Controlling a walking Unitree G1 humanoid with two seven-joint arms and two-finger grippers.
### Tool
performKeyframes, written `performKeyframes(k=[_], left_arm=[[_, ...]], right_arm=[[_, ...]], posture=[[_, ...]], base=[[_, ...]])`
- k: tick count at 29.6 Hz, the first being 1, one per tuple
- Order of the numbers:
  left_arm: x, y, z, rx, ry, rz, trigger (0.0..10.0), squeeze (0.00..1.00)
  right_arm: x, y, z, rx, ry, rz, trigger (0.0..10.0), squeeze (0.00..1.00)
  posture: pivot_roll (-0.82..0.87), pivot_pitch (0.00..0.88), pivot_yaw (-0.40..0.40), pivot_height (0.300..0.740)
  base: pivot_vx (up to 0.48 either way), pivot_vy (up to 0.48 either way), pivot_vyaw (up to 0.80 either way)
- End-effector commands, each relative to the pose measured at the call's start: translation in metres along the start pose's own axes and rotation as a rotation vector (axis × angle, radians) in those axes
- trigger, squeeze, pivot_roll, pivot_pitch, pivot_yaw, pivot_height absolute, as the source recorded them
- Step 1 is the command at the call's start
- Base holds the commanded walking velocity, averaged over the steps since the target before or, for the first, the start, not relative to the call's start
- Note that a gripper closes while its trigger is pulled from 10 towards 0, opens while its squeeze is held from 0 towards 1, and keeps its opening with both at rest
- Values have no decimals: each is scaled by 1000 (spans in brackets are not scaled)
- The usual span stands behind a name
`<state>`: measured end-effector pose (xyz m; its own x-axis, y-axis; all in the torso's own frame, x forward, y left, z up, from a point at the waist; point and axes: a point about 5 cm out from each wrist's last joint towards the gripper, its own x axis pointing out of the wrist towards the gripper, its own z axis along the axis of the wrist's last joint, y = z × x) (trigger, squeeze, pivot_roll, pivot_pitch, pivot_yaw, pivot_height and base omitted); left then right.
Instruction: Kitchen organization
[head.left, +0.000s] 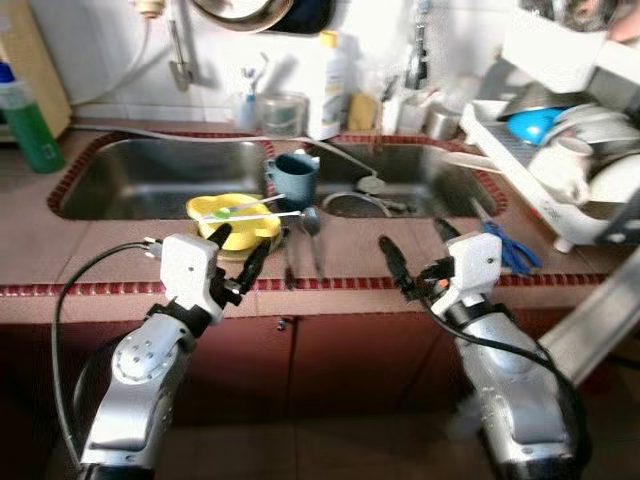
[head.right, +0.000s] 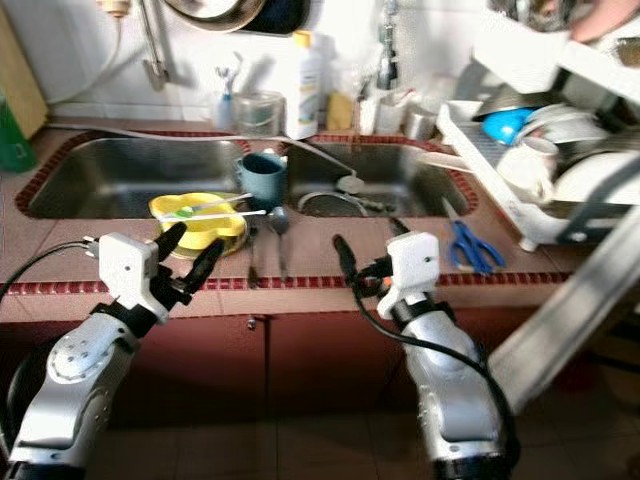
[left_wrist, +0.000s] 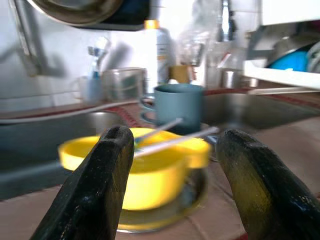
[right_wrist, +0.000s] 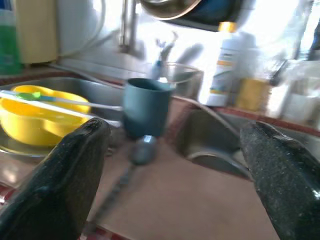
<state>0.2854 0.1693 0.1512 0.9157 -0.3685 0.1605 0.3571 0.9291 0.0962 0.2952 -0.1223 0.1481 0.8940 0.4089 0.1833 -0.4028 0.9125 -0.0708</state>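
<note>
Both arms are reaching forward from low in front of the cupboard, elbows bent, wrists level with the front edge of the desk (head.left: 100, 250). The left gripper (head.left: 238, 252) is hovering with its fingers apart and holding nothing, and the right gripper (head.left: 418, 252) is doing the same, its fingers spread wider.

Just ahead of the left gripper, a yellow bowl (head.left: 236, 218) is sitting on a metal plate at the rim of the left sink basin, with a couple of thin utensils lying across its rim. Between the two grippers, a ladle (head.left: 311, 228) and another dark utensil are lying on the desk. Ahead and slightly outward of the right gripper, blue scissors (head.left: 508, 247) are resting flat.

Further on, a blue mug (head.left: 294, 178) is standing on the divider between the two sink basins (head.left: 150, 175). Beyond the right gripper, a dish rack (head.left: 520, 150) is holding bowls and cups.

This looks like the approach step, before any pickup. The left gripper seems best placed for the bowl; the next move likely calls for easing forward and closing on its rim without tipping the utensils.
</note>
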Motion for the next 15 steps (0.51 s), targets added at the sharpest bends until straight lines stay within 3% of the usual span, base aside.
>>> performKeyframes(k=[1,6,11,15], left_arm=[[5,-7,4,-2,-23,-34,10000,0],[7,-7,8,3,-38,-49,10000,0],[10,-5,15,-21,-60,-62,10000,0],[14,-1,24,20,-85,-82,10000,0]], right_arm=[[-4,-12,4,-21,-7,-31,10000,0],[-4,-13,4,-27,-6,-27,10000,0],[-4,-13,5,-39,-8,-19,10000,0],[-4,-15,6,-40,-9,-23,10000,0]], posture=[[-38,0,-29,703],[-39,0,-30,703],[-41,0,-29,703],[-44,2,-21,703]], base=[[285,0,0],[280,0,0],[0,0,0],[0,0,0]])
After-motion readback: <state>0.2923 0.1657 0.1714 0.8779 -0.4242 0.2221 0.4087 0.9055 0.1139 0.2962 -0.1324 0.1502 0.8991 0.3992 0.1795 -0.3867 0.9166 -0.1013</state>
